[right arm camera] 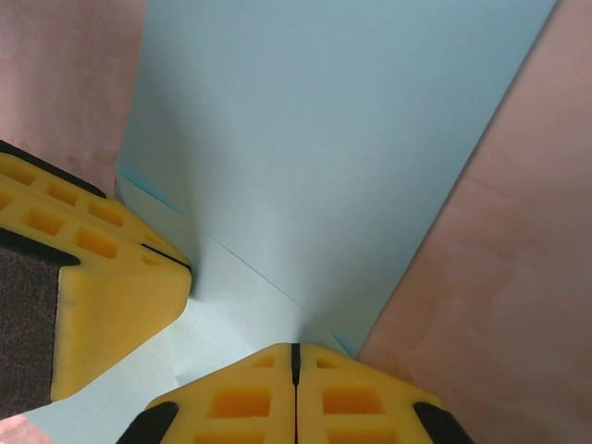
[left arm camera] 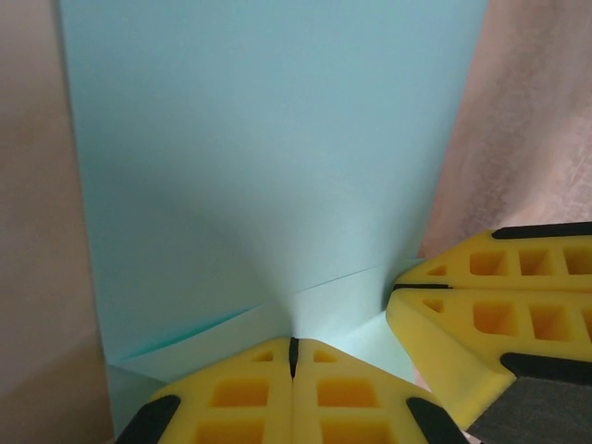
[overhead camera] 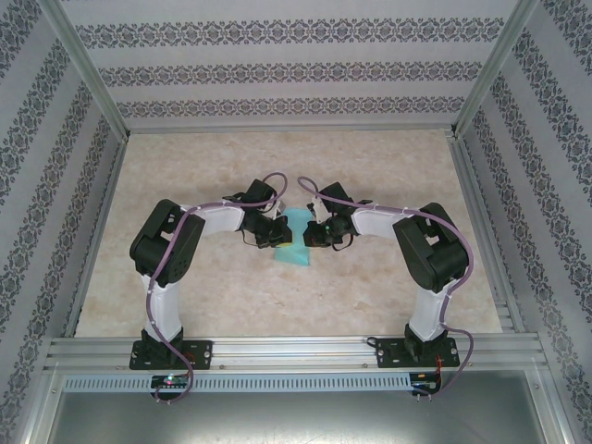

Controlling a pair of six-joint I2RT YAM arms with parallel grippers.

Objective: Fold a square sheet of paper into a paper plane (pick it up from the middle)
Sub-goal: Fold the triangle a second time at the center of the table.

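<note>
Presently, item: the square sheet of paper (overhead camera: 297,240), turquoise, lying mid-table (overhead camera: 398,176) between your two arms.
Condition: partly folded, with a crease crossing its middle in both wrist views.
Holders: left gripper (left arm camera: 293,344), jaws closed with a fold across the sheet's middle nipped between them. Right gripper (right arm camera: 296,350), likewise closed on the sheet's middle, just beside the other.
Handling: you should expect it to be light, thin and limp, quick to crumple, and likely to tear if the arms pull apart.
Recommended hold: pinch a creased, doubled edge, where it looks stiffest, and move both pinches together.
</note>
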